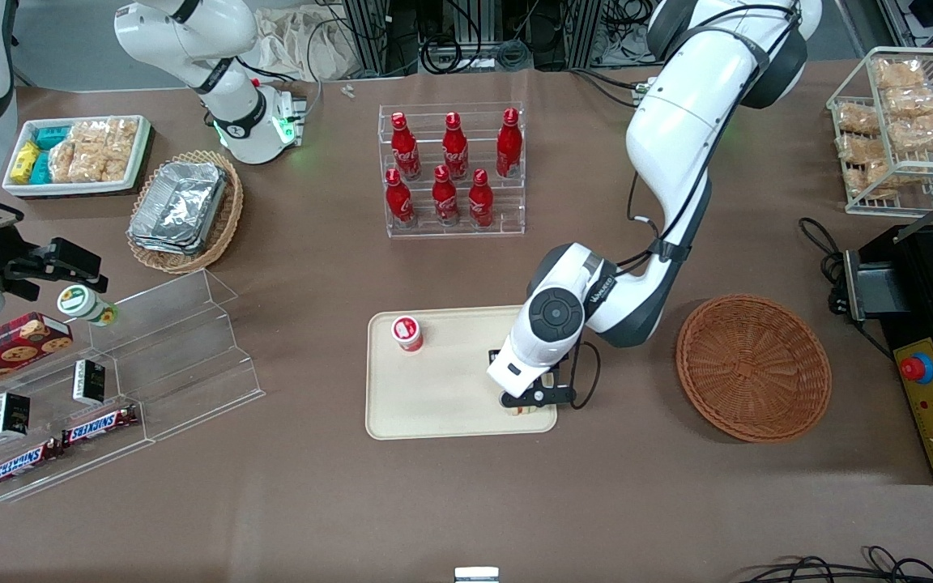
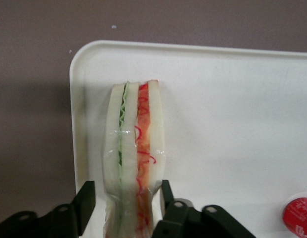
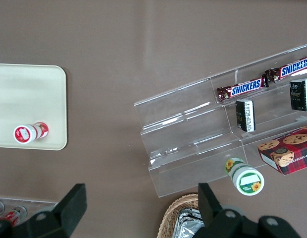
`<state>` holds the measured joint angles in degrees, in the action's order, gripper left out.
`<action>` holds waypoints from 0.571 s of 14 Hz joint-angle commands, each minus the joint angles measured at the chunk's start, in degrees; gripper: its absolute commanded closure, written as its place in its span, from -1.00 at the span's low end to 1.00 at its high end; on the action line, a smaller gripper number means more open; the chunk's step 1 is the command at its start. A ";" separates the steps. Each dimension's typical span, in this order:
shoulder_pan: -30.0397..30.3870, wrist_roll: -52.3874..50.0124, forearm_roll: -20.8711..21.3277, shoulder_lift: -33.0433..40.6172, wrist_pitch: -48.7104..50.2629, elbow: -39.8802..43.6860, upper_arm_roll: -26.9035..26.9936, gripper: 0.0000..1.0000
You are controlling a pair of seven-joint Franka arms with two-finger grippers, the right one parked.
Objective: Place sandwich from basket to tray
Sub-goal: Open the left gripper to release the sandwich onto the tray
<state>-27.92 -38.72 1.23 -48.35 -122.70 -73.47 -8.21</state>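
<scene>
Item 1, sandwich (image 2: 135,148): white-bread wedge, green and red-orange filling showing along cut edge, clear wrap. Standing on edge on tray (image 1: 434,405), near the corner closest to front camera and toward working arm's end; mostly hidden under wrist in front view, only a sliver seen.

Item 2, gripper (image 2: 127,201): down over that tray corner. Fingers (image 2: 85,198) straddling sandwich, one each side. One finger appears to touch the wrap, the other stands apart with a gap; reads as spread, not clamping. Judged: grip let go or nearly so.

Item 3, basket (image 1: 754,366): reddish-brown wicker, on table beside tray toward working arm's end, well apart from it. Nothing in it.

Item 4, tray also holds small red-and-white cup (image 1: 407,333), near the edge farther from camera, apart from sandwich.

Step in hand: release/placement stage; sandwich out of basket, on tray. Task looks close to done.

Next move calls for: straight lift clear, fingers wide enough not to snag wrap. Wedge is tall and narrow on its edge, so prob. tips if dragged or nudged sideways; soft bread, no squeeze needed. Sits close to tray rim, so a tip outward could land it on rim or table. Cup not in the way.
</scene>
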 commanded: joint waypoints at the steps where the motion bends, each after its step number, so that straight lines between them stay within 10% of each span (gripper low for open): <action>1: 0.32 -0.83 0.00 2.90 2.89 0.78 0.74 -0.98; 8: 10.68 1.97 -0.17 18.17 14.24 -6.74 0.47 -0.98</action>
<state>-20.05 -38.08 1.27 -36.97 -108.58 -72.75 -7.13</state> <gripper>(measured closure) 0.009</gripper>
